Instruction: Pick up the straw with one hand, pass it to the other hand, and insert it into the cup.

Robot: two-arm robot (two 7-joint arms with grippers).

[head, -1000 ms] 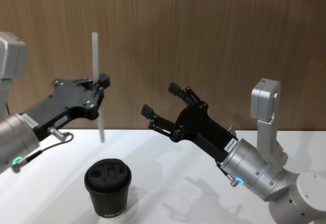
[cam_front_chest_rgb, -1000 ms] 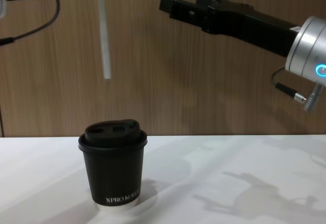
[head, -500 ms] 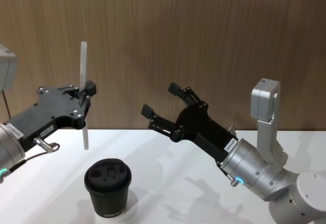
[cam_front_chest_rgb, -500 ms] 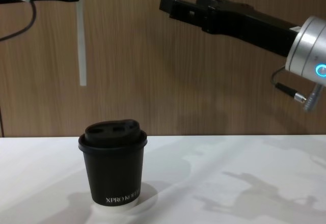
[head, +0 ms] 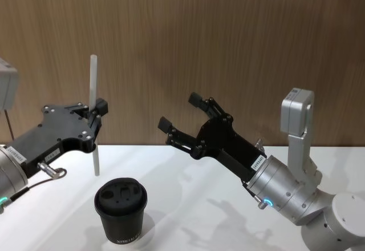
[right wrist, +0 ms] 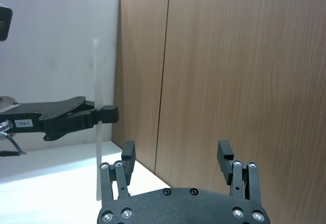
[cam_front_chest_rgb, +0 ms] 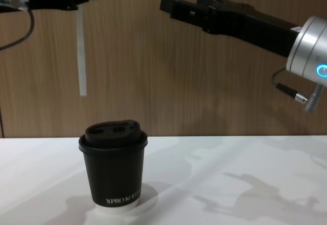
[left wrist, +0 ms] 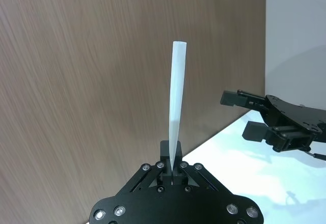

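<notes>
At frame left, the black 2-fingered left claw (head: 98,114) grips the thin white translucent straw (head: 93,83) upright, its lower end above and left of the small black lidded paper cup (head: 120,210) on the white counter (head: 194,171). The black right claw (head: 180,112) hangs open mid-frame.

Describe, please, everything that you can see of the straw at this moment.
The straw is a thin, straight, white tube, slightly translucent. It stands nearly upright in the air, clamped near its middle by the left gripper; nothing else touches it. Its lower end hangs free, higher than the lid of the cup and a little to the robot's left of it.
</notes>
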